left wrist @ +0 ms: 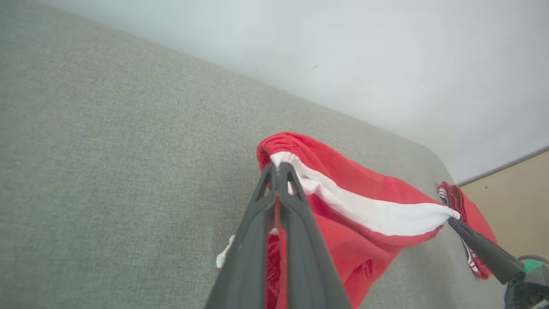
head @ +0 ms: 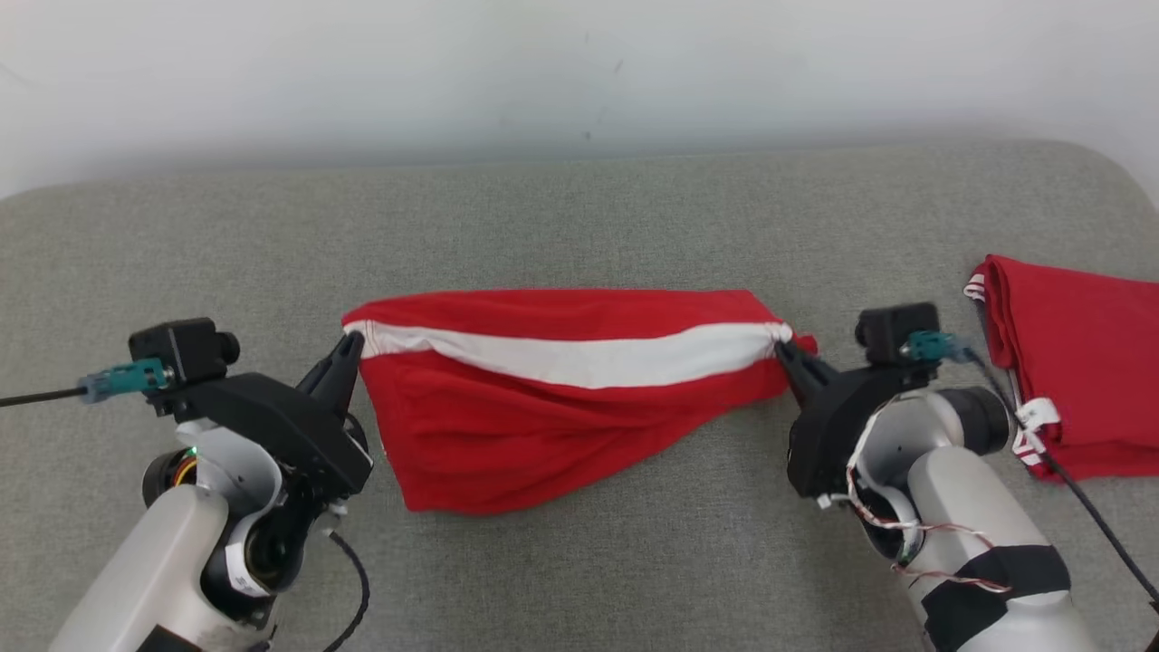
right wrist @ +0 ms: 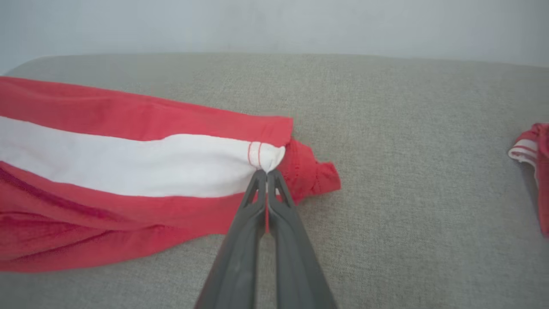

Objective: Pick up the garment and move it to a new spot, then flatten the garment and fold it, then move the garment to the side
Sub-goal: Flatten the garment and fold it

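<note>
The garment (head: 543,398) is red with a broad white stripe and stretches across the middle of the grey cushion. My left gripper (head: 351,342) is shut on the garment's left end, where the white stripe begins. My right gripper (head: 784,348) is shut on its right end, pinching the stripe's tip. Between them the cloth is pulled taut and its red body sags toward me. In the left wrist view my left gripper (left wrist: 278,168) clamps the garment (left wrist: 364,210). In the right wrist view my right gripper (right wrist: 266,173) nips the white hem of the garment (right wrist: 128,163).
A second red garment (head: 1077,353), folded, with white trim, lies at the cushion's right edge close to my right forearm; the folded garment (right wrist: 534,150) also shows at the right. The grey cushion (head: 579,217) runs back to a pale wall. Open cushion lies in front and behind.
</note>
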Controlling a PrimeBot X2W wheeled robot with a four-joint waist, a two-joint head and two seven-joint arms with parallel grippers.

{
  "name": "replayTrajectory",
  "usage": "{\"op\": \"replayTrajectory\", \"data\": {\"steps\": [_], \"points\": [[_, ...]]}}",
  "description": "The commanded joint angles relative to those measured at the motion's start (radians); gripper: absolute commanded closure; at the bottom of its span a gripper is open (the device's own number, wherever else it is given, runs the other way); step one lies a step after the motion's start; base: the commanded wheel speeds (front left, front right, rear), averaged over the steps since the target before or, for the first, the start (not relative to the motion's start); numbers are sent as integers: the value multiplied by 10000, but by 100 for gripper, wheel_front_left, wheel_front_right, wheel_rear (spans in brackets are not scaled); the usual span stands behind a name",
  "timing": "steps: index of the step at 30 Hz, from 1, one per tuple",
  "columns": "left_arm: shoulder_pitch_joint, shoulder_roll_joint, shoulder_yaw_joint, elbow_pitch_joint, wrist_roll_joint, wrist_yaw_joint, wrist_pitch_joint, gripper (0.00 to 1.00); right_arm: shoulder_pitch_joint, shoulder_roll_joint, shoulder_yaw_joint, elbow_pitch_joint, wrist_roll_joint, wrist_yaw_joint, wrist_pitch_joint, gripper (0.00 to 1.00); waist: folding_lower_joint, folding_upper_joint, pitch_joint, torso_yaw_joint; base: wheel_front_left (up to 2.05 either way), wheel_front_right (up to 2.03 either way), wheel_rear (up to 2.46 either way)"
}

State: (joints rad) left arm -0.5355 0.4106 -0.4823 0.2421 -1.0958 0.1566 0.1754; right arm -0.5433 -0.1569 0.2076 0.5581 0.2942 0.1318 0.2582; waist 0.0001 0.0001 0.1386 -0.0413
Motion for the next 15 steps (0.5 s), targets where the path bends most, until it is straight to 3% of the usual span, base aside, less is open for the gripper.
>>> {"op": "replayTrajectory", "data": {"steps": [1,8,15], "points": [[-124,-100,153,-211,-191,-136,-107,100,58,47,-96,-436,435,-25,-140,100,-1,-1,-68,-63,0,0,0],[-522,-58,725,-1063,-642,-532,-274,100,-26,-513,-435,-2782,1464,-26,-116,100,-1,-1,-274,-324,0,0,0],[-1389,-58,1240,-2394,-991,-761,-332,100,-123,-910,-1430,-5318,1837,-26,394,100,-1,-1,-402,-529,0,0,0]]}}
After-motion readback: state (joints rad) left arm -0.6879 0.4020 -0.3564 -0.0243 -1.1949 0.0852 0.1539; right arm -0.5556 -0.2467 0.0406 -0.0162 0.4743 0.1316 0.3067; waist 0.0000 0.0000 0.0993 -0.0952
